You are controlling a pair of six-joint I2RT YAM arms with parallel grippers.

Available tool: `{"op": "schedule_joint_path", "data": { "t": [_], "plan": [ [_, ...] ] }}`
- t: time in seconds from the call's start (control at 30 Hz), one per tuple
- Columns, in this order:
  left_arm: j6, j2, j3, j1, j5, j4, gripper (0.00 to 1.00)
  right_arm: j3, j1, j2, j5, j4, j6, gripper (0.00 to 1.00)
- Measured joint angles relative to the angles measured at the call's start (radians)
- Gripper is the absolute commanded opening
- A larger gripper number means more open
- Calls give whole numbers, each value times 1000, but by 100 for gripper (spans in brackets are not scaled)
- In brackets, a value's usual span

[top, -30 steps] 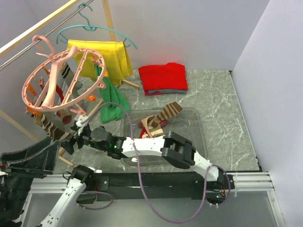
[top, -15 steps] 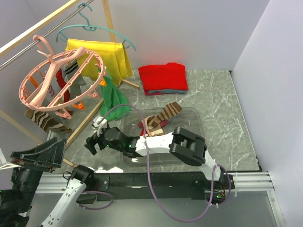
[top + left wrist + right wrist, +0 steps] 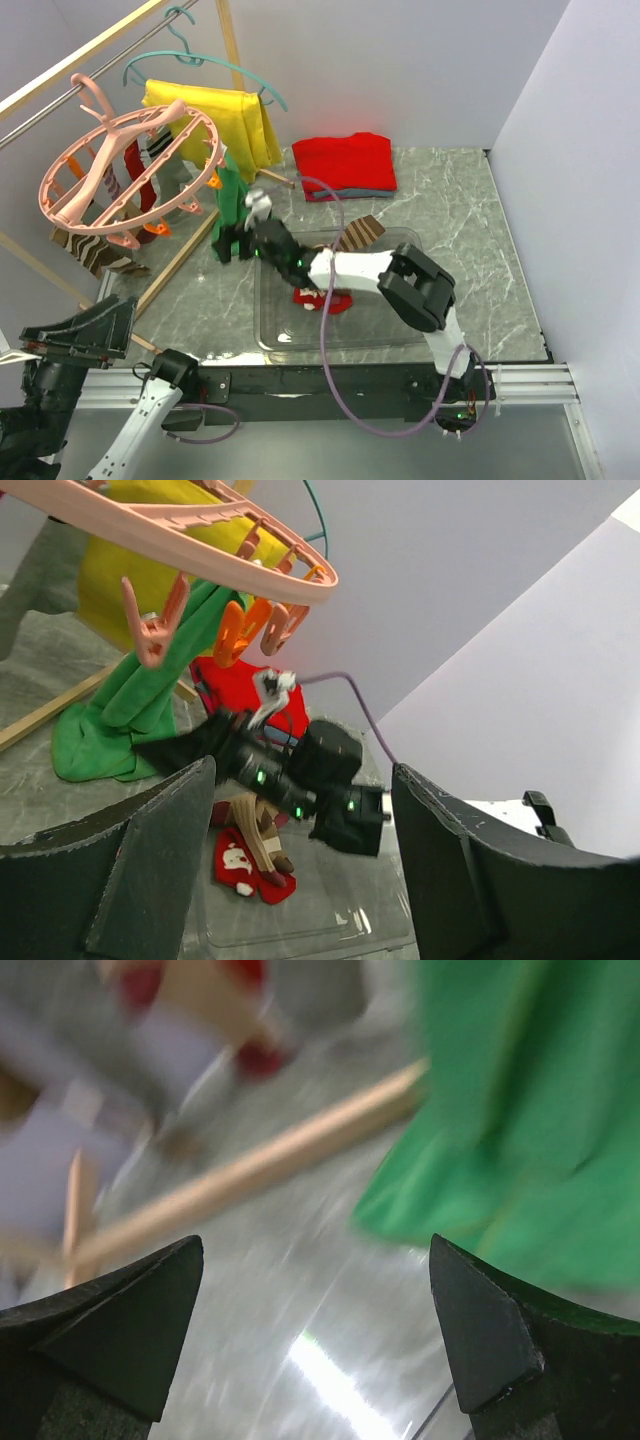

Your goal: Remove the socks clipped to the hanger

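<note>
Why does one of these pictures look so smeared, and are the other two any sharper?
Right wrist view: heavy motion blur smears the green cloth and wooden bar, with a white glare streak on the table; only the fingers look crisp. Left wrist view: mostly sharp, hanger clear. Top view: sharp, evenly lit, faint sheen on the clear bin.

place: lab test cell — white partition walls [image 3: 400, 60] | aluminium rail [image 3: 520, 380]
</note>
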Motion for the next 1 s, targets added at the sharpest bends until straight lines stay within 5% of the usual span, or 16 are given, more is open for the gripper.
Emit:
{"op": "schedule_joint_path", "data": {
  "t": [0.33, 0.6, 0.87, 1.0],
  "plan": [
    [-19, -68, -63, 0, -32, 8, 78, 394, -116, 247, 75, -48, -18, 95],
    [-14, -68, -68, 0, -56, 17, 79, 492, -121, 365, 63, -43, -29, 44],
    [-19, -68, -121, 0, -57, 56, 77, 642, -132, 402, 105, -14, -76, 25],
    [-24, -68, -131, 0, -57, 57, 77, 668, -154, 395, 138, 8, -106, 24]
  ]
}}
